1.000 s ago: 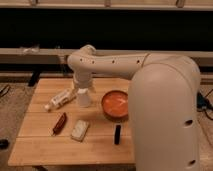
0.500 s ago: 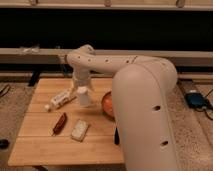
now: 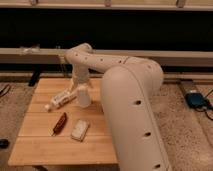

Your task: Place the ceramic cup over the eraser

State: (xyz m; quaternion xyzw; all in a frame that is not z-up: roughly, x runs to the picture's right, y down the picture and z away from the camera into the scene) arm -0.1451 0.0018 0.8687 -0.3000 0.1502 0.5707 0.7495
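The ceramic cup (image 3: 83,96) is a small whitish cylinder standing upright on the wooden table (image 3: 45,145), near its middle. My gripper (image 3: 81,86) is right above the cup at its top, at the end of the white arm that reaches in from the right. The black eraser is hidden behind the arm's big white body (image 3: 132,110), which covers the right part of the table.
A whitish bottle (image 3: 62,99) lies on its side left of the cup. A dark red slim object (image 3: 60,123) and a whitish rectangular block (image 3: 79,130) lie nearer the front. A dark wall with rails runs behind the table.
The arm's big body has swung further left across the view and now covers the orange bowl and the black eraser. The cup stays at about the same spot, while the gripper has moved sideways and down.
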